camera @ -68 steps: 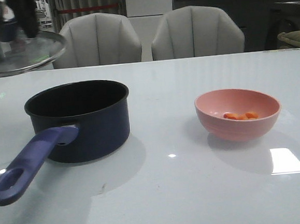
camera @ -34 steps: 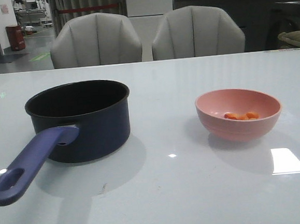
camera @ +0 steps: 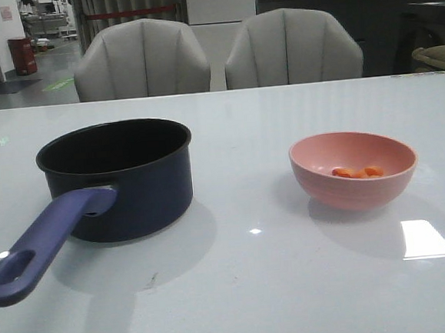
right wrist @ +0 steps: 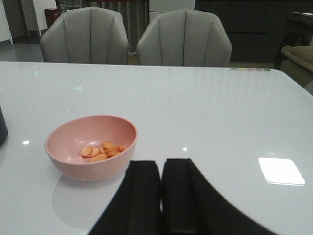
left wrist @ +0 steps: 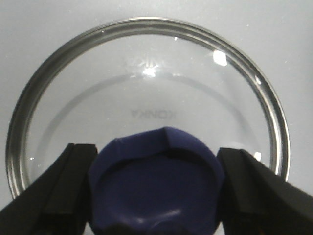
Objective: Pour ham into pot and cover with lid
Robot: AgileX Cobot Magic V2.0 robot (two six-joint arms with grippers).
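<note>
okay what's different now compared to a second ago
The lid, held up at the far left of the front view a second ago, has gone out of that view. The left wrist view now shows it against the white table, its knob between the left gripper fingers. The pot, the bowl with the ham, and the right gripper side look unchanged.

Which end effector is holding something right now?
The left end effector: its fingers flank the lid knob. The right end effector is shut and empty.

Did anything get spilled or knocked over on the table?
Nothing looks spilled or tipped. The ham is all inside the pink bowl, and the pot stands upright and uncovered. The left pincer has the lid by its knob.
</note>
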